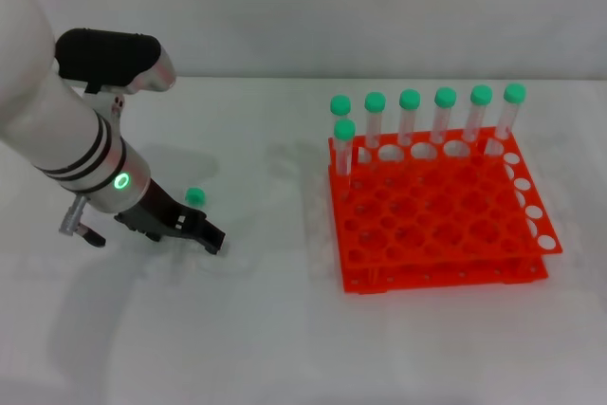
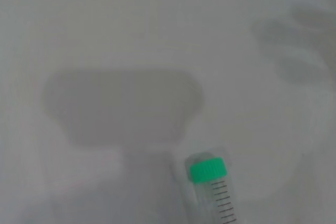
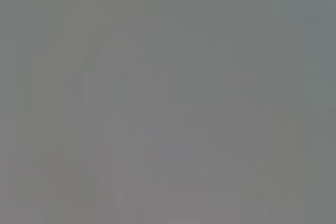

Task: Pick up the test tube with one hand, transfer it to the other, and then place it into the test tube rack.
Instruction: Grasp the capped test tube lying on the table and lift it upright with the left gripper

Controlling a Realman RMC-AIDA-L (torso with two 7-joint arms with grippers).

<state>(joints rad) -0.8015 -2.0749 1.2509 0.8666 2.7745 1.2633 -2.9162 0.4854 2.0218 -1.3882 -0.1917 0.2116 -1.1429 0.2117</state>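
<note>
The test tube lies flat on the white table at the left; only its green cap [image 1: 194, 196] shows in the head view, just behind my left gripper [image 1: 211, 237]. That black gripper, on the white arm with the green light, is low over the table and right beside the tube. The left wrist view shows the tube [image 2: 212, 182] close below the camera, its clear graduated body running out of the picture. The orange-red test tube rack [image 1: 446, 263] stands at the right. My right gripper is out of view; its wrist view shows only plain grey.
Several green-capped tubes [image 1: 444, 111] stand upright along the rack's far row, and one more [image 1: 343, 144] stands in its far left corner. Bare white table [image 1: 275, 329] lies between my left gripper and the rack.
</note>
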